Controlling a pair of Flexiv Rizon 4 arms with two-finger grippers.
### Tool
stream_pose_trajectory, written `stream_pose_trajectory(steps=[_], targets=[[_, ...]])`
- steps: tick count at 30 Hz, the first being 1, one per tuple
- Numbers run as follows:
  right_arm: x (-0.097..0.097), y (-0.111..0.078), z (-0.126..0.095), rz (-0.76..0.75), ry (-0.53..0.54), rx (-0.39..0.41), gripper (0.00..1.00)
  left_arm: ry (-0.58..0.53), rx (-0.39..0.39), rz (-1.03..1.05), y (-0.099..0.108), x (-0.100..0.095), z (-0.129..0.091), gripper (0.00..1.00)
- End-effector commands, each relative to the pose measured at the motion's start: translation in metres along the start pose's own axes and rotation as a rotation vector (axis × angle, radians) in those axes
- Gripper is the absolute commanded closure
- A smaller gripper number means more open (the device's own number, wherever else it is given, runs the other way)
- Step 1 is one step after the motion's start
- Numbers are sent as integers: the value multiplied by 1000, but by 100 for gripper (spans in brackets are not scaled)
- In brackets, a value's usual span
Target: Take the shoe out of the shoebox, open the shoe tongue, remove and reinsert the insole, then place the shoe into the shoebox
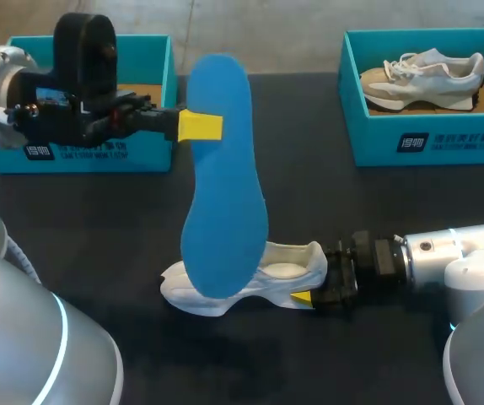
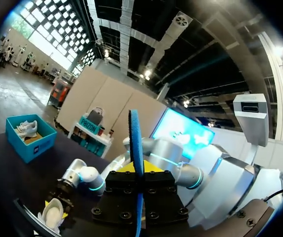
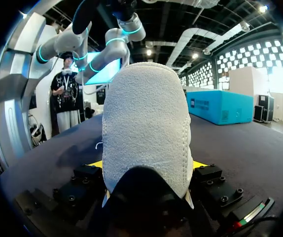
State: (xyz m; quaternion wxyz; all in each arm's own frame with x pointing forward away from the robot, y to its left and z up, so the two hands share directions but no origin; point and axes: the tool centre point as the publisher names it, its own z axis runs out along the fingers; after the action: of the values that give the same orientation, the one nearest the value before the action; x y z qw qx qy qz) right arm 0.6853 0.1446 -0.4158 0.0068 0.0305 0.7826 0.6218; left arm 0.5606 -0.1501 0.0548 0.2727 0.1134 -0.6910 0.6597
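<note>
At the bench's (image 1: 99, 219) far-L corner: teal card shoebox (image 1: 153, 152), open top, brown liner inside. L arm (image 1: 6, 93) comes in level over the box, silver tube then a black wrist block. L jaws are clamped on the side edge of the insole (image 1: 225, 186), which is blue, flat, smooth and foot-shaped. It's held upright in the air w/ the wider end down, hanging in front of the shoe's forepart. L wrist cam sees it edge-on, a thin blue strip between the yellow tips.

Mid-bench, near the front: shoe (image 1: 255, 283), white, chunky moulded sole, standing on that sole w/ toe to the L and heel to the R. Heel cup looks nappy, suede-like, rounded in R wrist cam. R jaws are clamped on the heel, one yellow tip each side.

R arm (image 1: 444, 253) lies low and level along the bench, black coupling into a silver link.

Far-R corner: 2nd shoebox (image 1: 427, 139), same teal, w/ a grey-white laced 2nd shoe (image 1: 423, 76) lying inside.
</note>
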Motion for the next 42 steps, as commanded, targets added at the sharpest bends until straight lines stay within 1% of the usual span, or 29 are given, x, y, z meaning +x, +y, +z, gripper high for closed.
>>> stream_pose_trajectory(steps=[1, 8, 16, 34, 38, 39, 40, 42], targets=[[1, 1, 1, 0, -3, 3, 100, 9, -10, 2, -5, 0, -6, 100], [1, 1, 1, 0, -3, 3, 100, 33, -6, -4, -7, 7, -15, 100], [1, 1, 1, 0, -3, 3, 100, 32, -19, 0, -13, 16, -16, 100], [1, 1, 1, 0, -3, 3, 100, 27, -22, -10, -13, 17, -15, 100], [1, -2, -1, 13, -8, -8, 100, 27, -22, -10, -13, 17, -15, 100], [2, -2, -1, 12, -7, -8, 61, 27, -22, -10, -13, 17, -15, 100], [3, -2, -2, 15, -14, -16, 0, 27, -22, -10, -13, 17, -15, 100], [5, -1, -5, 10, -16, -18, 0, 27, -22, -10, -13, 17, -15, 100]])
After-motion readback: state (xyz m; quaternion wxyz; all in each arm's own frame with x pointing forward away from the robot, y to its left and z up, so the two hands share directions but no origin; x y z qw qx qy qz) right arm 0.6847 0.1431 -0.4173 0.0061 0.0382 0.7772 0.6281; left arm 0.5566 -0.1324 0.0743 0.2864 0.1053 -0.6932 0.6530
